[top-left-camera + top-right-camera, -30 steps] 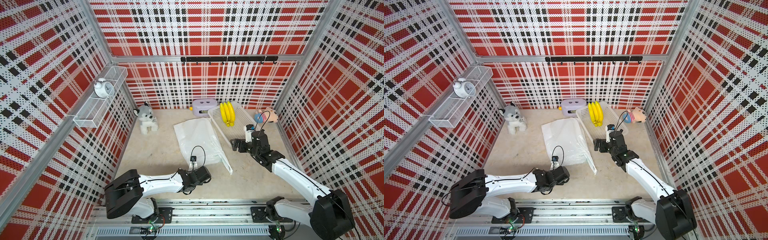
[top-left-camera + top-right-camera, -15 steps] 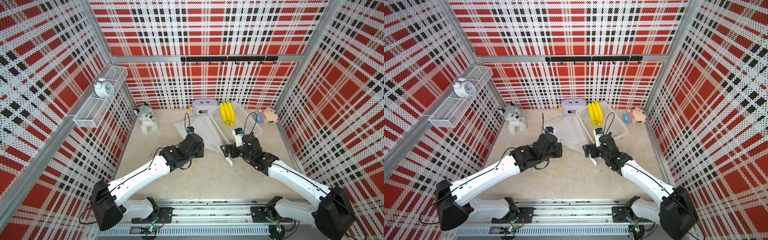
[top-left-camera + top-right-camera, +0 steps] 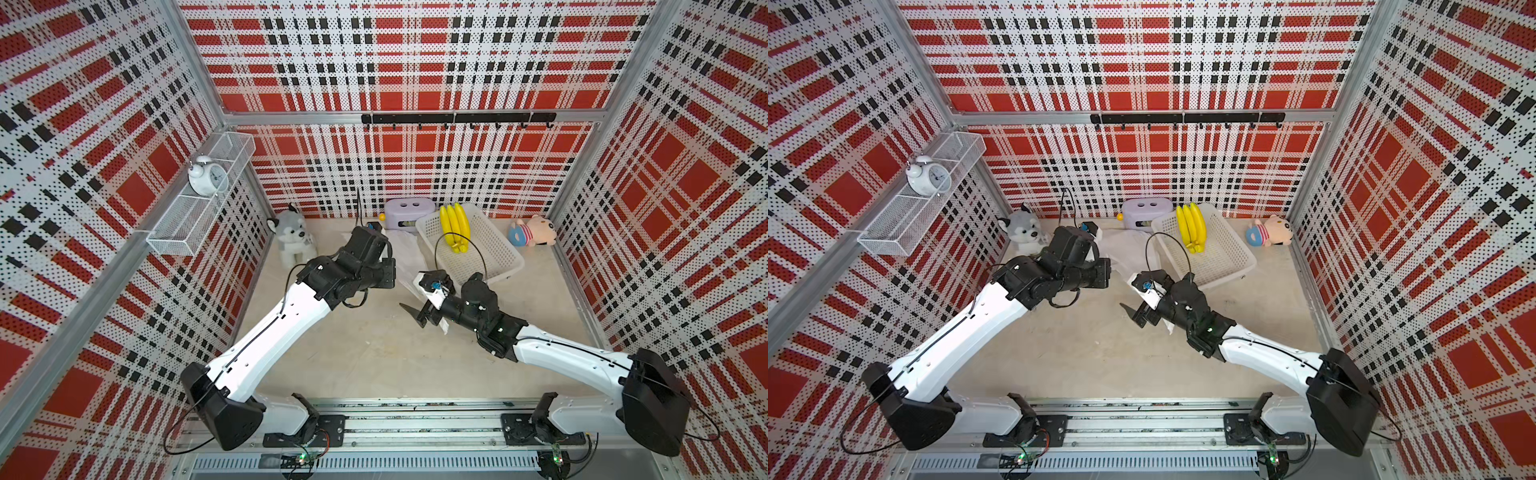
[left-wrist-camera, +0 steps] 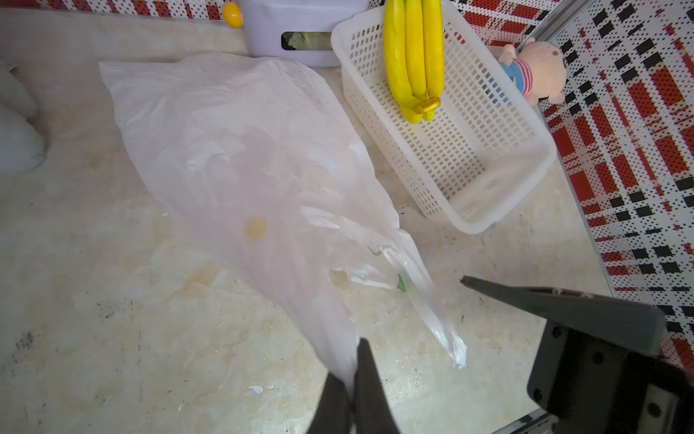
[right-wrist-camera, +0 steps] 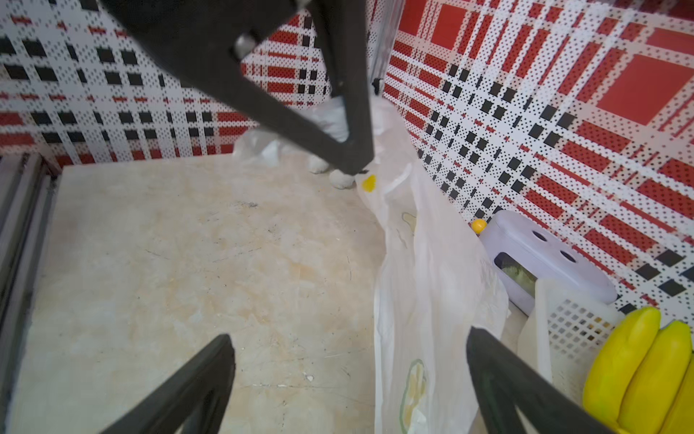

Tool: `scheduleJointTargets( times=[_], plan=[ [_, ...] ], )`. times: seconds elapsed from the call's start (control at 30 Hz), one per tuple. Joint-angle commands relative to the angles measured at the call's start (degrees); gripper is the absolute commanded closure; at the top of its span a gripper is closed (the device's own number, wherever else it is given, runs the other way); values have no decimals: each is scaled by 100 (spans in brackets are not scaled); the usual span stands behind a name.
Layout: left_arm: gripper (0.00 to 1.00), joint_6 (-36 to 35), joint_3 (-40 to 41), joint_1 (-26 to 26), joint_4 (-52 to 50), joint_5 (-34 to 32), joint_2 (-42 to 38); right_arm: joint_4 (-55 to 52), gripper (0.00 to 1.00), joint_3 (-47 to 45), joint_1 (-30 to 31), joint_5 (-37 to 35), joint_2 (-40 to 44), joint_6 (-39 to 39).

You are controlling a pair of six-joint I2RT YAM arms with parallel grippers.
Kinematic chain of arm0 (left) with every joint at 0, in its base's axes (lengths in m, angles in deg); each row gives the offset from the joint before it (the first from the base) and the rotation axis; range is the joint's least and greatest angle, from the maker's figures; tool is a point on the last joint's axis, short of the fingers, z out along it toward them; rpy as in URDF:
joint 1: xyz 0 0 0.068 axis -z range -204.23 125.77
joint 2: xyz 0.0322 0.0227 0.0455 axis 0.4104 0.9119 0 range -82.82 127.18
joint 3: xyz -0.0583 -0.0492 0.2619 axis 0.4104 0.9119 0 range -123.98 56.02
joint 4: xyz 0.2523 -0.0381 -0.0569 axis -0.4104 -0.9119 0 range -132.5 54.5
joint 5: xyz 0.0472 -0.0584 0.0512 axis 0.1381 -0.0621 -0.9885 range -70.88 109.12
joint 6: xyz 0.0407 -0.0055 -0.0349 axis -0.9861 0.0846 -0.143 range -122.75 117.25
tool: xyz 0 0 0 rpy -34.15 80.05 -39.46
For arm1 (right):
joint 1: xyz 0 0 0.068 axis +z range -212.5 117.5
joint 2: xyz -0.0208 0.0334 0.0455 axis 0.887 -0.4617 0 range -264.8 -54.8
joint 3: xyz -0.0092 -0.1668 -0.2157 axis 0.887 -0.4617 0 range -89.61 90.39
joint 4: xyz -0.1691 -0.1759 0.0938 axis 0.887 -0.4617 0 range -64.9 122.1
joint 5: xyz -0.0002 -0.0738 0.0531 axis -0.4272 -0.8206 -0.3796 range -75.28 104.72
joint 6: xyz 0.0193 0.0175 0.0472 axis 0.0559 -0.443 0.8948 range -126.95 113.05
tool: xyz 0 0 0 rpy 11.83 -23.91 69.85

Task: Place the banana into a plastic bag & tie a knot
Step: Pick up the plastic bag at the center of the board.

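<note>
In the basket, one banana bunch, one plastic bag pinched by left hand, right hand spread

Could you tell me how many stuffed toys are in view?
2. A grey husky sits in the back left corner; a pink doll lies in the back right corner, beside the basket. Others may be hidden.

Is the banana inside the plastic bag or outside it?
Outside. The banana lies in the white basket, beside the plastic bag, not within it.
</note>
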Motion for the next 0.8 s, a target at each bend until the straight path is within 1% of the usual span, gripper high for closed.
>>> scheduleJointTargets(
  times=[0.0, 0.13, 0.27, 0.3, 0.33, 0.4, 0.43, 0.47, 0.5, 0.53, 0.57, 0.6, 0.7, 0.73, 0.77],
  plan=[
    [96, -259, -224, -60, -391, 189, 56, 390, 0, 307, -2, -307, -386, -650],
    [96, -250, -208, -76, -371, 328, 64, 647, 0, 539, 5, -538, -874, -711],
    [96, -221, -251, -99, -334, 476, 16, 818, 0, 867, 0, -1076, -1483, -851],
    [96, -219, -272, -105, -330, 492, 3, 787, 3, 953, -1, -1153, -1614, -873],
    [95, -214, -289, -127, -326, 494, -22, 730, 10, 1072, 0, -1222, -1753, -874],
    [92, -209, -269, -191, -307, 509, -64, 586, 28, 1247, -2, -1228, -1930, -856],
    [88, -198, -264, -223, -291, 487, -89, 520, 45, 1320, -2, -1168, -1967, -792],
    [80, -176, -256, -249, -257, 457, -127, 493, 66, 1371, -2, -1114, -1972, -692],
    [72, -168, -238, -267, -204, 420, -182, 465, 79, 1406, -2, -1053, -1966, -608],
    [61, -138, -206, -277, -124, 356, -255, 439, 91, 1435, -2, -988, -1949, -516],
    [50, -105, -171, -278, -46, 286, -327, 396, 98, 1481, -2, -930, -1925, -436],
    [37, -81, -119, -278, 61, 171, -430, 311, 100, 1542, -2, -841, -1903, -331],
    [7, -49, 85, -260, 404, -284, -828, -112, 100, 1798, -1, -574, -1877, -19],
    [1, -87, 197, -245, 574, -434, -1037, -258, 100, 1883, -2, -461, -1869, 92],
    [2, -143, 311, -221, 750, -583, -1213, -369, 100, 1951, 3, -377, -1861, 199]
  ],
)
